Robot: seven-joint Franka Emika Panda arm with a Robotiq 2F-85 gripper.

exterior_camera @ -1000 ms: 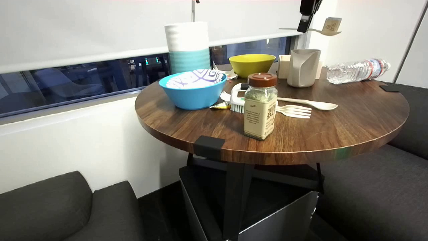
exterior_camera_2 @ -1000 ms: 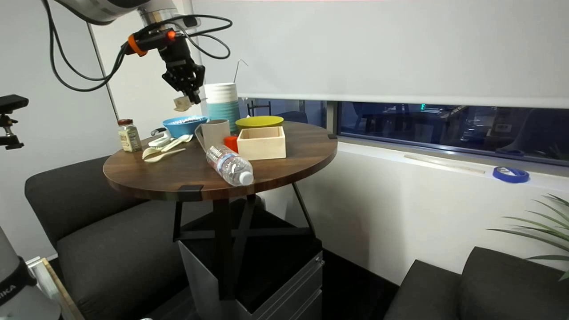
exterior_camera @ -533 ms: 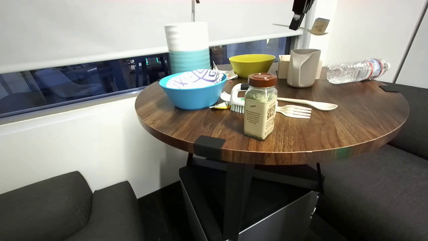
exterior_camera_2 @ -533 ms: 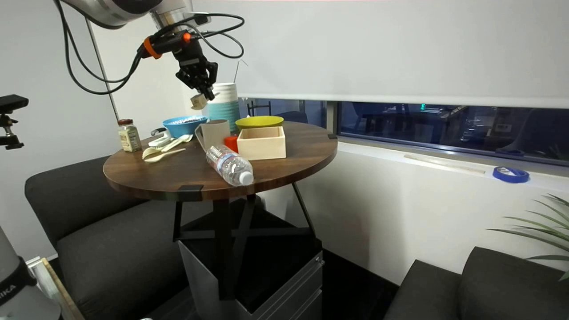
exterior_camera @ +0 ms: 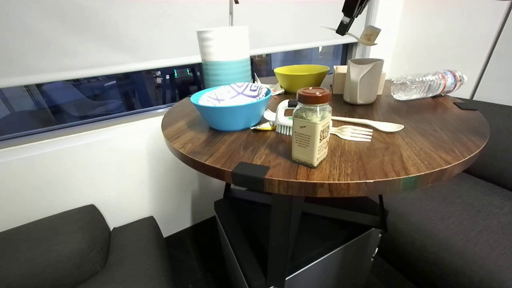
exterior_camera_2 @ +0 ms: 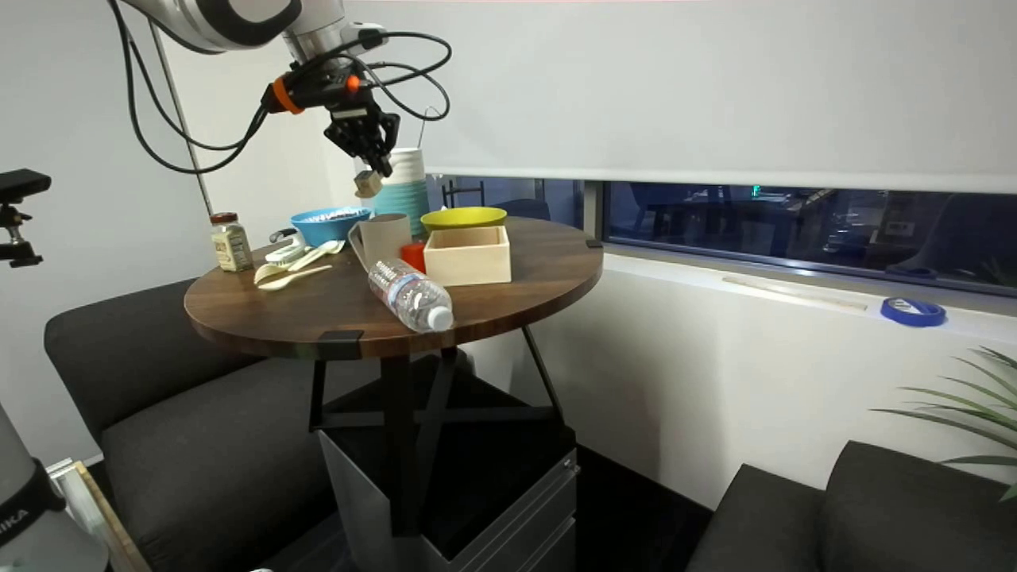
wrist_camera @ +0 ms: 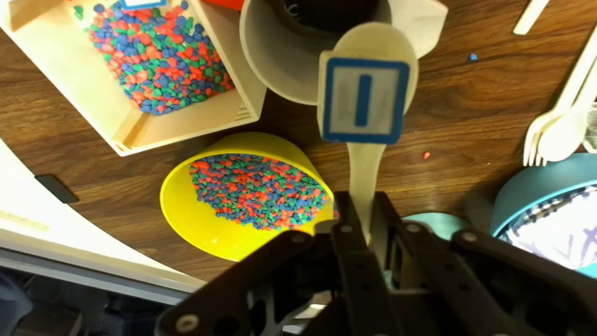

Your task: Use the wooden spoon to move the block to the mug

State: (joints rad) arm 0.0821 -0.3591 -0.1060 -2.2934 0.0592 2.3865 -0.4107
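Observation:
My gripper is shut on the handle of the wooden spoon, and its black fingers press the handle from both sides. On the spoon's bowl rests a pale block with a blue-framed face. An exterior view has the spoon sloping down toward its bowl, the block leaning with it. Beneath stands the cream mug, upright on the table. From the wrist, bowl and block overlap the rim of the mug, partly covering its opening. There is a height gap between spoon and mug in the exterior view.
Close to the mug are a yellow bowl, a wooden box and a clear bottle on its side. A second pale spoon, a fork, a brown-lidded jar and a blue bowl also occupy the table.
The gripper has carried spoon and block sideways until they are above the mug area. The spoon's bowl end now dips more steeply, and the block tilts more. The grip stays shut.

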